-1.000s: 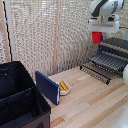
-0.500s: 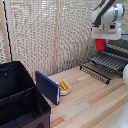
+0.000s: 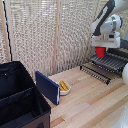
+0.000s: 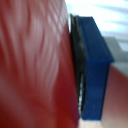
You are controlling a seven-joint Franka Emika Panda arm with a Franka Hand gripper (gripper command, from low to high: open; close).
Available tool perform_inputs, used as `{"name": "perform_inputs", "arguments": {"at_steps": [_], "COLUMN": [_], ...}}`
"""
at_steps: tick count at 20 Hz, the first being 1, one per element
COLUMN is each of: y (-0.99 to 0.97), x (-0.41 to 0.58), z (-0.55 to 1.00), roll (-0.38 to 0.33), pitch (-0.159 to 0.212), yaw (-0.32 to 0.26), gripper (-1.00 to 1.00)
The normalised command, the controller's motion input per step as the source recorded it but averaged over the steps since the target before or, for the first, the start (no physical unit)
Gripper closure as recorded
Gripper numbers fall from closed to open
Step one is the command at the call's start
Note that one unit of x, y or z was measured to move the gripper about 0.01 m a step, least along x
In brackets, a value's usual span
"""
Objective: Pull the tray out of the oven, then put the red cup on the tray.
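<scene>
In the exterior view my gripper (image 3: 100,48) is shut on the red cup (image 3: 100,53) and holds it upright a little above the tray (image 3: 109,63). The tray is a dark ribbed rack drawn out in front of the oven (image 3: 122,52), whose dark body shows at the exterior view's right edge. What looks like the oven's lowered door (image 3: 94,73) sticks out below the tray. In the wrist view the red cup (image 4: 35,65) fills most of the picture, with a blue finger pad (image 4: 94,70) pressed against its side.
A large black open crate (image 3: 17,97) stands at the exterior view's lower left. An upright blue board (image 3: 47,86) leans beside it, with a small white bowl of yellow contents (image 3: 64,87) next to it. A slatted screen (image 3: 50,35) closes off the back.
My gripper has come down with the red cup, moving slightly toward the exterior view's right, and now hangs closer to the tray.
</scene>
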Motion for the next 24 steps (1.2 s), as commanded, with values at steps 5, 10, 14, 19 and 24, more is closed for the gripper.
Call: {"name": "perform_inputs", "arguments": {"at_steps": [5, 10, 14, 19, 24], "y": [-0.35, -0.15, -0.04, 0.0, 0.0], "x": [-0.003, -0.005, 0.006, 0.062, 0.143], "z": [-0.11, 0.05, 0.27, 0.44, 0.71], "roll": [-0.001, 0.011, 0.028, 0.044, 0.075], "pitch": [-0.008, -0.036, -0.054, -0.057, -0.043], "yaw": [-0.015, 0.0, 0.0, 0.0, -0.007], "gripper": [1.0, -1.0, -1.0, -1.0, -1.0]}}
